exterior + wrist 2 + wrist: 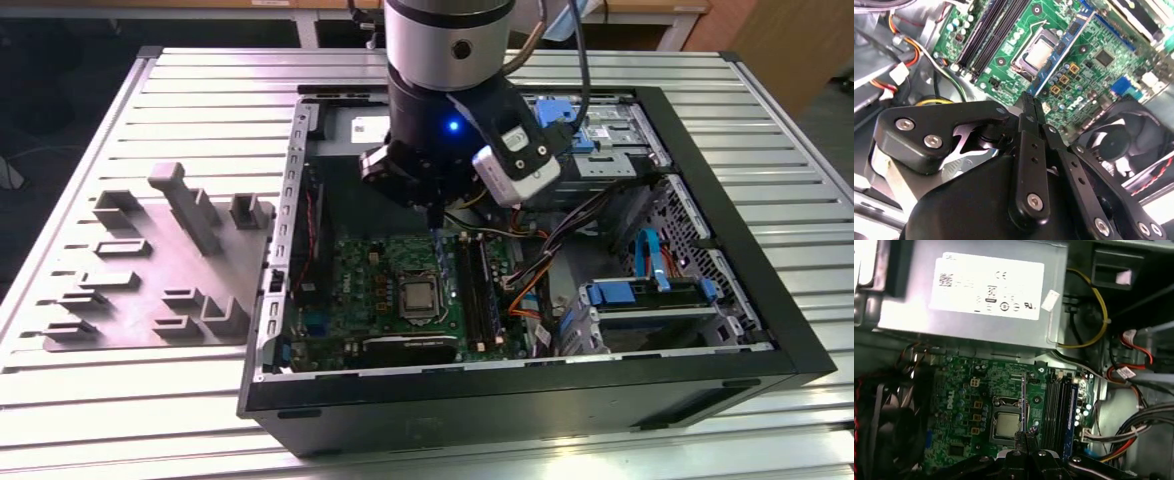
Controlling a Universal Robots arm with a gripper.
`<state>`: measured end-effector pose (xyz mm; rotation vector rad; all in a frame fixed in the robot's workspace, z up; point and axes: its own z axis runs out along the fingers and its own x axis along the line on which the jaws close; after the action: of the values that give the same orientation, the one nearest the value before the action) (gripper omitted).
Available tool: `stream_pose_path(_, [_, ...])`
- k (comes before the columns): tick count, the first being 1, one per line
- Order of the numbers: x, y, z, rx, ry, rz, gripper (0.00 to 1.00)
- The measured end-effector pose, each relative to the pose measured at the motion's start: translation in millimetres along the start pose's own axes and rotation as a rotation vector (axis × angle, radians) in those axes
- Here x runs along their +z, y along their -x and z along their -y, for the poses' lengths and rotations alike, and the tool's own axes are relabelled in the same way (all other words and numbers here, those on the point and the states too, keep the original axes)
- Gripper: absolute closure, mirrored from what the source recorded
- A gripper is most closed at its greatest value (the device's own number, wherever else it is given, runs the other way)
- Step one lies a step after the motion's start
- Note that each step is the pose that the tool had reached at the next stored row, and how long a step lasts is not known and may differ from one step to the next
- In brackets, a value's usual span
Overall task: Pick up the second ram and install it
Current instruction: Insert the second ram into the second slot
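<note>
1. The second ram (1066,53) is being clamped edge-on by the closed gripper (1029,106).
2. It is being held above the motherboard (964,385), near the CPU socket (1005,423).

Unreadable print on white label (989,286)

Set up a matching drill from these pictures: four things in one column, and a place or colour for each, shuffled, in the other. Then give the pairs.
Things
1. memory stick
2. power supply box
3. holder tray
4. fan

Descriptions
A. black, inside the case next to the green board
B. grey, on the table outside the case
C. gripped in the pincer above the green board
D. silver metal with a white label

Pairs: 1-C, 2-D, 3-B, 4-A
</note>
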<state>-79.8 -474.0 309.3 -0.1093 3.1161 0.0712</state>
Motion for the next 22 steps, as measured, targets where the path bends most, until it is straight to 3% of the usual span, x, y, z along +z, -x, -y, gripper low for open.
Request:
stream_pose_path(3, [0.7, 0.0, 0.0, 0.043, -0.0012, 0.0017, 0.89])
stream_pose_path(10, [1.4, 0.5, 0.0, 0.045, -0.0008, 0.0021, 0.89])
stream_pose_path(22, [10.7, 23.8, 2.2, 0.049, -0.0009, -0.0023, 0.89])
